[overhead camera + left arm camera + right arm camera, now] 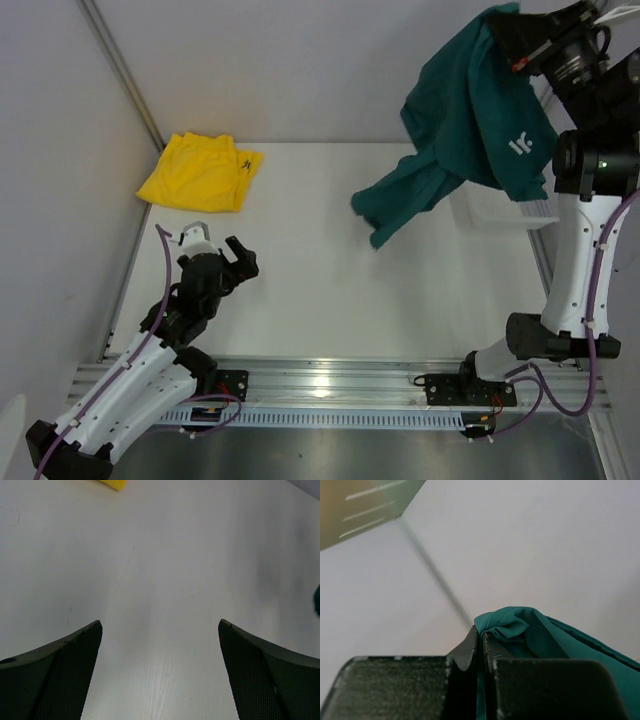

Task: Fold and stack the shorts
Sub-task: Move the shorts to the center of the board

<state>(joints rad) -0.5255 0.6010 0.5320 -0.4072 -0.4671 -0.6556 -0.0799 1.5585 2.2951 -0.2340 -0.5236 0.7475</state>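
The yellow shorts (200,172) lie folded at the table's far left corner; one corner of them shows at the top of the left wrist view (114,484). The dark teal shorts (470,115) with a white logo hang in the air at the far right, held up high. My right gripper (508,30) is shut on their top edge; in the right wrist view (481,636) the fabric (530,630) is pinched between the jaws. My left gripper (240,260) is open and empty, low over the bare table at the near left (160,625).
A white mesh basket (500,212) stands at the table's right edge, partly behind the hanging teal shorts. Grey walls close the left and back sides. A metal rail (330,385) runs along the near edge.
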